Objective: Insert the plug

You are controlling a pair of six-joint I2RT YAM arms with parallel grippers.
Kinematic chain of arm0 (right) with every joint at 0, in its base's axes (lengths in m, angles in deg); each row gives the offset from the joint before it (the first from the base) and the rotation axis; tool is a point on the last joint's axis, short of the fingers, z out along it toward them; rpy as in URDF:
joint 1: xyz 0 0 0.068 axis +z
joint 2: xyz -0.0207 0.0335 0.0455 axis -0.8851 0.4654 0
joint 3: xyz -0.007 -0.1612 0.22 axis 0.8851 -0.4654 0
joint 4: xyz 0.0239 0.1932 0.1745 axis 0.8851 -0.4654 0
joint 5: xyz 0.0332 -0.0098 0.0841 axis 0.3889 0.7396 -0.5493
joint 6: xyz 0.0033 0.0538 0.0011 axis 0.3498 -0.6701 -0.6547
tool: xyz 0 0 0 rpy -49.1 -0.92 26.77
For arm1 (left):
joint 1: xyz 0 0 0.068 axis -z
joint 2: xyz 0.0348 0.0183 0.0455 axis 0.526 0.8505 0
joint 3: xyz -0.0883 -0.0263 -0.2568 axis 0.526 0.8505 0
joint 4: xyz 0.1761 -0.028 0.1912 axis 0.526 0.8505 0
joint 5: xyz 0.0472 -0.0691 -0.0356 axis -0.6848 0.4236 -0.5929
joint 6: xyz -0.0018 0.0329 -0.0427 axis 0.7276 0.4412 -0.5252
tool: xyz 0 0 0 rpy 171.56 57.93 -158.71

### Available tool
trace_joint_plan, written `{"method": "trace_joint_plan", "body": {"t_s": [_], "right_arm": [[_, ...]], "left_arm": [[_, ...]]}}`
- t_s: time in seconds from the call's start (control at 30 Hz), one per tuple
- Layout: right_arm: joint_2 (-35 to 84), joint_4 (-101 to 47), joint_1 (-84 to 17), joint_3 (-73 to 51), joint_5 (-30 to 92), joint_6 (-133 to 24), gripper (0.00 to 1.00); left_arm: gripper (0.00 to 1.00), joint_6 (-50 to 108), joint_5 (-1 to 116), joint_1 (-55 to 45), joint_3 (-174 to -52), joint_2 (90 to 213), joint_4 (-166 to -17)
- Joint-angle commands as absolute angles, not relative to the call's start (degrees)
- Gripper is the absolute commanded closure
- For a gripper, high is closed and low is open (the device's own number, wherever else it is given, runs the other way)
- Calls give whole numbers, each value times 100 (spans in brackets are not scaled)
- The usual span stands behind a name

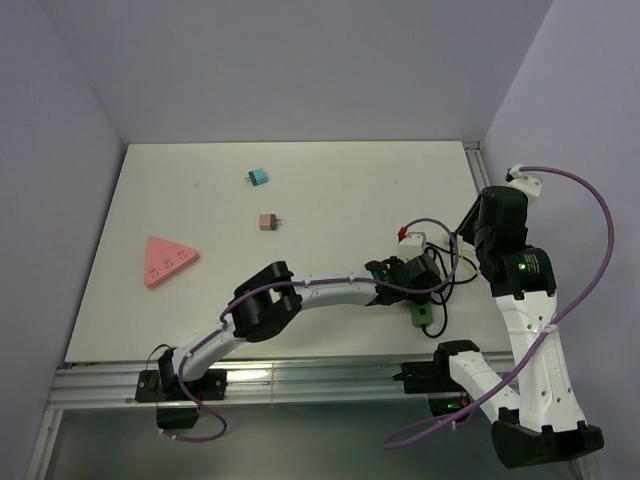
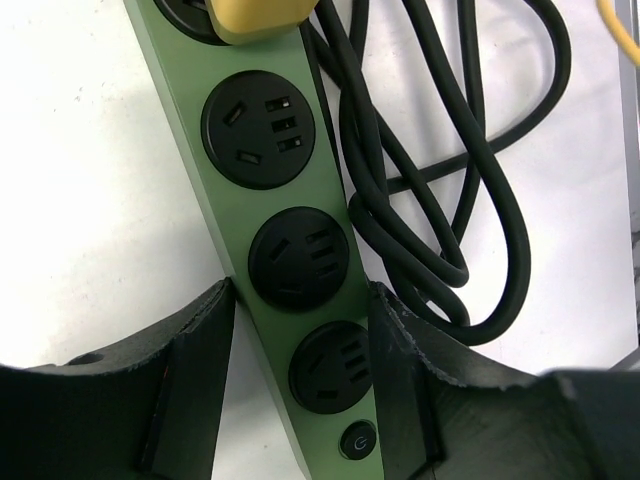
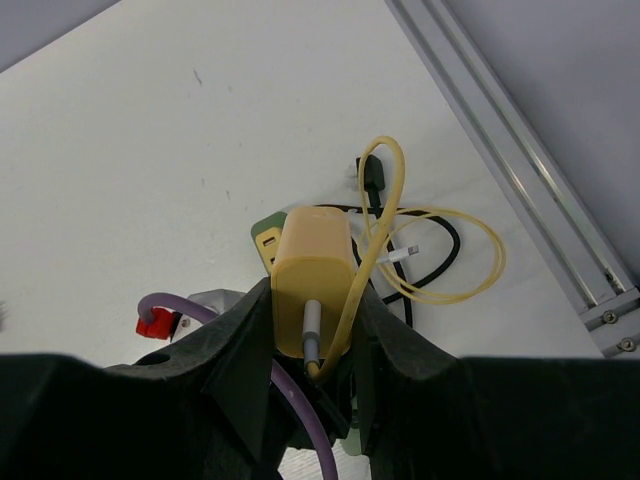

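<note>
A pink triangular block [image 1: 168,261] lies flat at the left of the white table [image 1: 330,190], well apart from two small pronged cubes farther back — a teal cube [image 1: 259,177] and, just nearer, a dusty-pink cube [image 1: 268,221]. An aluminium rail [image 1: 320,378] runs along the table's near edge.

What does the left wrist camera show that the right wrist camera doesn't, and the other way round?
Only the left wrist view: three free sockets on the green power strip, its power button, and the left hand gripping the strip's sides. Only the right wrist view: the right hand holding the yellow charger, and a metal rail along the table's edge. Both show the yellow charger, the green power strip and the black cord.
</note>
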State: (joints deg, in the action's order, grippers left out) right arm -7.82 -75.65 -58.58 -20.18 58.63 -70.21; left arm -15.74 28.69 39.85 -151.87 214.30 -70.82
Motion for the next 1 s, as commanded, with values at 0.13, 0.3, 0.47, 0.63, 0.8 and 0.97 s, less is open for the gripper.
{"method": "trace_joint_plan", "body": {"t_s": [0.13, 0.3, 0.47, 0.63, 0.8, 0.97], "right_arm": [[-880, -7157, -5901, -2072, 5829, -6891, 100], [-854, -7184, -5901, -2046, 5802, -6882, 100], [-801, -7157, -5901, -2063, 5732, -6926, 100], [-775, -7184, -5910, -2037, 5740, -6918, 100], [-757, -7193, -5901, -2019, 5679, -6891, 100], [-722, -7096, -5901, -2107, 5574, -6830, 100]], "left_arm": [[100, -794, 2486, 3295, -14748, 21711, -7088], [100, -1101, 2249, 2988, -14414, 21518, -7045], [100, -1584, 1774, 2882, -14123, 21254, -7009], [100, -1550, 1818, 2838, -14396, 21394, -6912], [100, -1410, 2036, 2601, -14695, 21587, -6895], [100, -1190, 2231, 2329, -14607, 21570, -7053]]}}
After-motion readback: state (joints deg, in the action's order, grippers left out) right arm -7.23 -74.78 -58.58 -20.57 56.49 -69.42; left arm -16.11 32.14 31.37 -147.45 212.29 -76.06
